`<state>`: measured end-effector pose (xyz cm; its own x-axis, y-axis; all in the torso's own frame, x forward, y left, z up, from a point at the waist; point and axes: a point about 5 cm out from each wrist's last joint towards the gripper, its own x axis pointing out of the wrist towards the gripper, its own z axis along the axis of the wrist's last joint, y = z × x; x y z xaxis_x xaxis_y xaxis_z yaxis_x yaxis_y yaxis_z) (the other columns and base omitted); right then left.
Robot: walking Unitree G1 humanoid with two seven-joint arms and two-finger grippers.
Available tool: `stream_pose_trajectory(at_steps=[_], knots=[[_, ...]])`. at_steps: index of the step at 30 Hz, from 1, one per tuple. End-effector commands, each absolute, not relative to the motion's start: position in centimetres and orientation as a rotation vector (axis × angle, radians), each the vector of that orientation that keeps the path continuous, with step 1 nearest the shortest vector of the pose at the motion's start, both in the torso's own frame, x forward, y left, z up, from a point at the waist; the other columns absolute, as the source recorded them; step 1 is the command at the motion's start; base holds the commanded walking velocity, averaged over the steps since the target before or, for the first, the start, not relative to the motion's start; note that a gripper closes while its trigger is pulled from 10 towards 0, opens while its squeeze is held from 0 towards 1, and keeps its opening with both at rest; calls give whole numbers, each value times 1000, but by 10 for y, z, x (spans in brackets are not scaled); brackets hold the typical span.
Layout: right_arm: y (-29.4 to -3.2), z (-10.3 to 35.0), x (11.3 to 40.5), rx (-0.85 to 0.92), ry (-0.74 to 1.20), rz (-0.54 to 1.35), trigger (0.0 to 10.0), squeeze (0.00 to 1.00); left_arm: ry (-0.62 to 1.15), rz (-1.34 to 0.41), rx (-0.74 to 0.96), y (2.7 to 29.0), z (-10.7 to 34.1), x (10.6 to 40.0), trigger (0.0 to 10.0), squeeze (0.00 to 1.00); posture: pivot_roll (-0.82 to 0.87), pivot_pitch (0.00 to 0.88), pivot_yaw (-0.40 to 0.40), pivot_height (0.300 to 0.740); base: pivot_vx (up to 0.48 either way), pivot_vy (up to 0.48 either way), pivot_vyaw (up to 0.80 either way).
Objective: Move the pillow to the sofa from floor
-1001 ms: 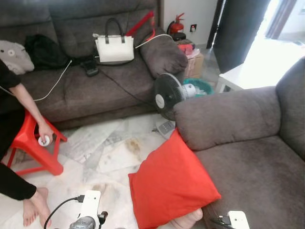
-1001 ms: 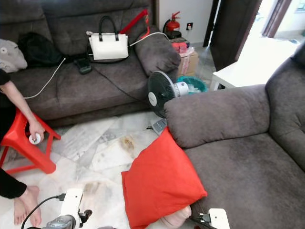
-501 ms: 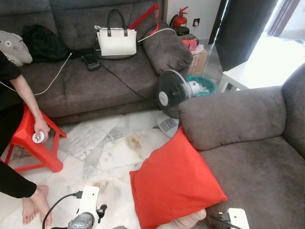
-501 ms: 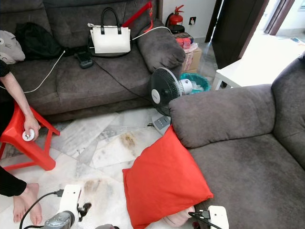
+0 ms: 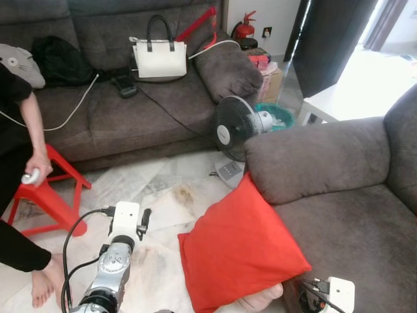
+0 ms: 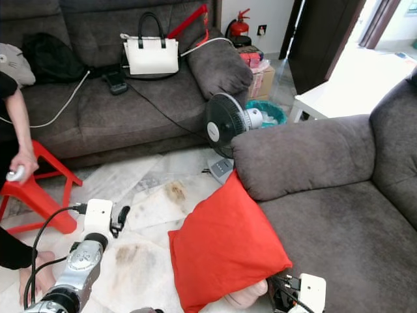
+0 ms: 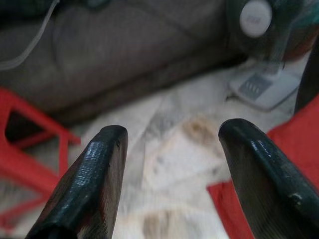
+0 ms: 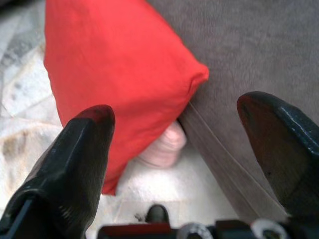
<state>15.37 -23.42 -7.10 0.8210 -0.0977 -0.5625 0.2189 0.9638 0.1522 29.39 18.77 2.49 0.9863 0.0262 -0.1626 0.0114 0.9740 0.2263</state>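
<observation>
Pillow leans against sofa, on floor.

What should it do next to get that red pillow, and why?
Probably bring both open grippers in toward the pillow. It leans against the sofa front with its lower edge on the floor, the left gripper sits off to its left over bare tiles, and the right gripper faces its corner without touching.

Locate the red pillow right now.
The red pillow stands on the floor, leaning against the grey sofa's front, below its armrest and just in front of the fan.
</observation>
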Motion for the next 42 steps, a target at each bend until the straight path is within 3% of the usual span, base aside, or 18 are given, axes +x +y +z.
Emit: stream_pose_trajectory(at_steps=[1,6,12,13,15,16,18,27,34,42], knots=[[-233,-70,152,239,554,-180,10000,0,96,-8,250,185,34,295,10000,0,159,64,-22,740,0,0,0],[-234,-67,153,262,496,-204,10000,0,-80,-2,254,182,63,294,10000,0,159,53,-11,740,0,0,0],[-234,-67,153,270,484,-208,10000,0,-119,6,258,182,70,291,10000,0,159,51,-7,740,0,0,0],[-223,-43,194,224,324,-163,10000,0,-152,1,267,182,79,292,10000,0,163,37,9,740,0,0,0],[-223,-43,194,224,324,-163,10000,0,-152,1,267,182,79,292,10000,0,163,37,9,740,0,0,0],[-214,-22,221,195,202,-135,10000,0,-163,-6,273,181,82,293,10000,0,163,37,9,740,0,0,0],[-200,6,249,186,51,-114,10000,0,-195,-17,282,180,92,296,10000,0,158,20,25,740,0,0,0],[-196,21,257,198,-30,-104,10000,0,-293,-45,308,170,125,303,10000,0,159,0,29,740,0,0,0],[-196,35,252,164,-80,-93,10000,0,-253,-37,292,169,117,287,10000,0,162,6,13,740,0,0,0],[-196,35,252,159,-64,-72,10000,0,-217,-48,283,168,114,293,10000,0,167,22,-4,740,0,0,0]])
